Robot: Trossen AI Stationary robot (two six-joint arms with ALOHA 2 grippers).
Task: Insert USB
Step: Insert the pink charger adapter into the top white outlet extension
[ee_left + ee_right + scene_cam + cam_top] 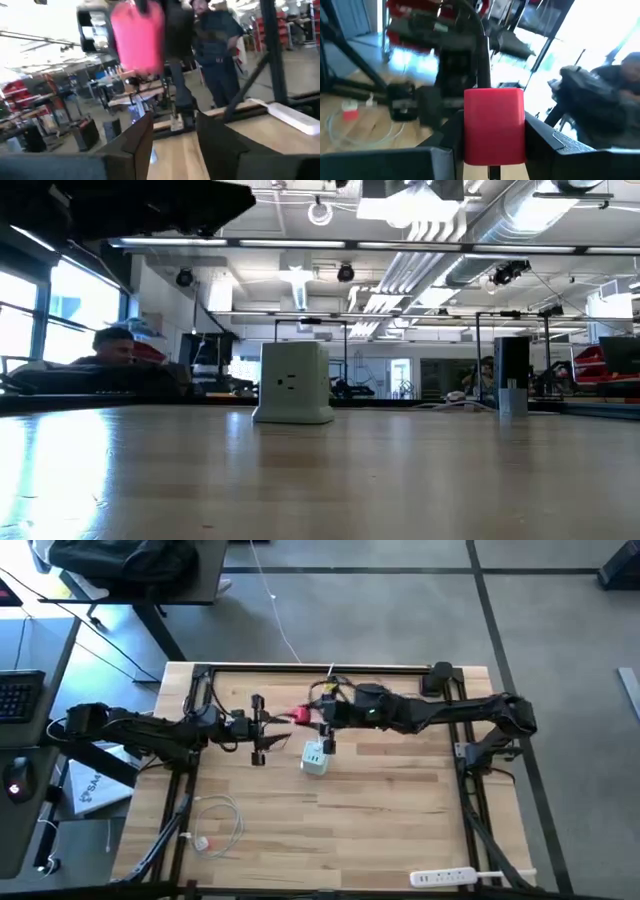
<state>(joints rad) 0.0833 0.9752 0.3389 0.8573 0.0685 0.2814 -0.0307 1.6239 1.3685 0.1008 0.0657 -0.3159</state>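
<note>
The USB [494, 125] is a bright red-pink plug, and a thin black cable [481, 45] runs off its far end. My right gripper [308, 718] is shut on it above the middle of the table. It hangs a little to the far left of the white charger cube [315, 758], which stands on its base on the table [292, 385]. My left gripper [258, 728] faces the plug from the left, open, with nothing between its fingers [135, 140]. The left wrist view shows the plug [137, 37] ahead of it. My right gripper pinches the red plug by its two opposite sides [470, 135], one finger on each side. The fingers come in about level from the table's right, pointing left. The plug is lifted clear of the table and the cube. Its cable trails off the end away from the gripper.
A coiled white cable [215, 825] lies near the table's front left. A white power strip [445, 878] lies at the front right edge. Black cables and a mount [440, 675] sit along the far edge. People [215, 45] stand in the room beyond the table.
</note>
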